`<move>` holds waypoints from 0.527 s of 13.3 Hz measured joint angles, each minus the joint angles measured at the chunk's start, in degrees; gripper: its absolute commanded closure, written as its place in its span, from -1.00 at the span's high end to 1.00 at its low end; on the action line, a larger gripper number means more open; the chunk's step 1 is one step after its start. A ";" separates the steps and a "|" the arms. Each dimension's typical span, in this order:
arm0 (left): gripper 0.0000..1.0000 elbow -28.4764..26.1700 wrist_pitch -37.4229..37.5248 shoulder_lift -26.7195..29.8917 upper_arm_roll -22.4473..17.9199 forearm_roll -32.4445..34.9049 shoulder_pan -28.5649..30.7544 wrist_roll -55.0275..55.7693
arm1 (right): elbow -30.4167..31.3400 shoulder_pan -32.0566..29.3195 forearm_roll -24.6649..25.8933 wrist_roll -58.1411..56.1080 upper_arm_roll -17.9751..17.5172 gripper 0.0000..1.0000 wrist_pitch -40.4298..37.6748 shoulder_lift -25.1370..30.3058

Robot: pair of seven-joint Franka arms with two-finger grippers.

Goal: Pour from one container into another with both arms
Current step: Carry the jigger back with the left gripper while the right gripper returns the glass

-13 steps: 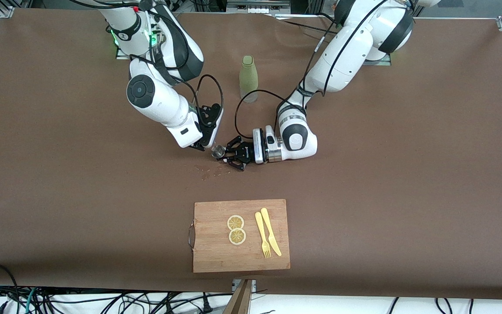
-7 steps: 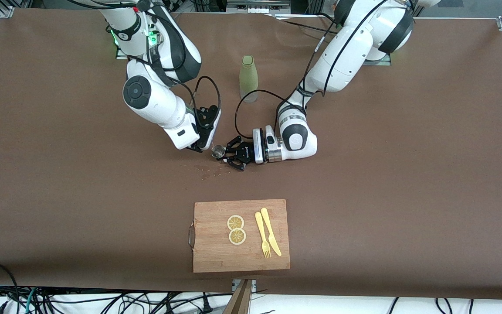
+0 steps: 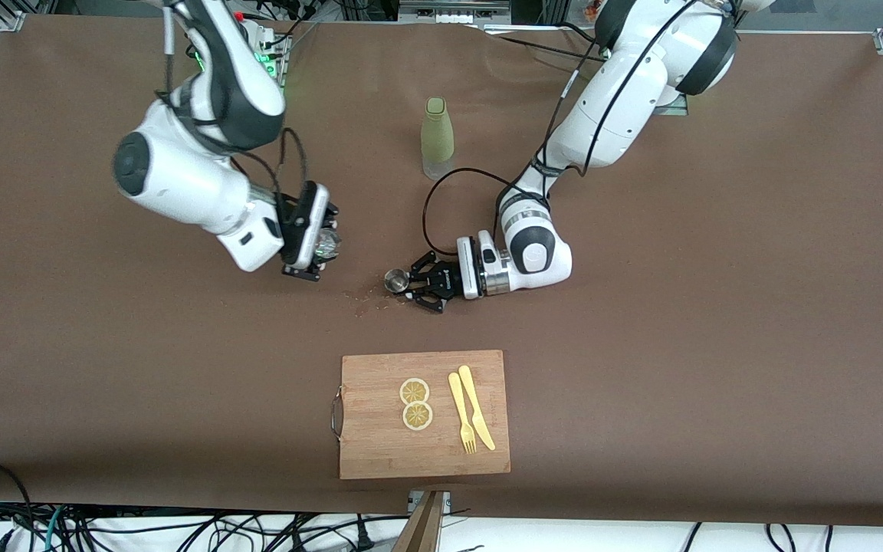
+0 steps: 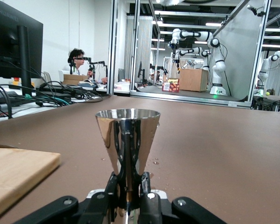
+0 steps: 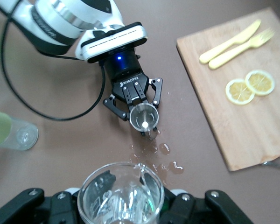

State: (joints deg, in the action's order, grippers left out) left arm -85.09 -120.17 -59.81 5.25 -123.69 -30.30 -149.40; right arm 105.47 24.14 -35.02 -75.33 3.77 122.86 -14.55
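Note:
A small metal jigger (image 3: 395,280) stands upright just above the table, and my left gripper (image 3: 417,288) lies low and level, shut on its narrow waist. The left wrist view shows the jigger's shiny cone (image 4: 127,133) rising from the closed fingers (image 4: 113,186). My right gripper (image 3: 310,262) hangs over bare table toward the right arm's end, shut on a clear glass beaker (image 3: 326,244). In the right wrist view the beaker's open rim (image 5: 121,191) fills the foreground, and the jigger (image 5: 143,117) in the left gripper (image 5: 141,105) shows farther off.
Spilled drops (image 3: 371,301) wet the table beside the jigger. A pale green bottle (image 3: 437,138) stands nearer the robots' bases. A wooden cutting board (image 3: 369,448) with two lemon slices (image 3: 415,403), a yellow fork and a knife (image 3: 472,414) lies nearer the camera.
My right arm has swung away from the jigger toward its own end of the table, carrying the beaker. The left gripper with the jigger has shifted slightly nearer the camera.

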 measured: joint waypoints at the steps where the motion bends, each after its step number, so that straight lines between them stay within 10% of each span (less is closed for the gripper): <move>1: -1.00 -1.81 1.39 1.16 -0.01 0.00 0.76 -0.30 | 0.25 -2.18 -1.61 -4.83 0.02 -0.36 -1.22 0.47; 7: -1.00 -15.16 11.05 11.72 -0.20 17.24 12.12 -0.21 | 2.11 -14.76 -10.79 -33.44 0.19 -0.34 -8.78 -1.64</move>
State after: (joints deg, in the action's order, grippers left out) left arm -100.26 -109.12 -48.09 5.05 -106.45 -18.19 -149.62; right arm 107.58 9.38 -45.81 -108.77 3.97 114.08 -16.19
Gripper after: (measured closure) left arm 0.789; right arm 0.670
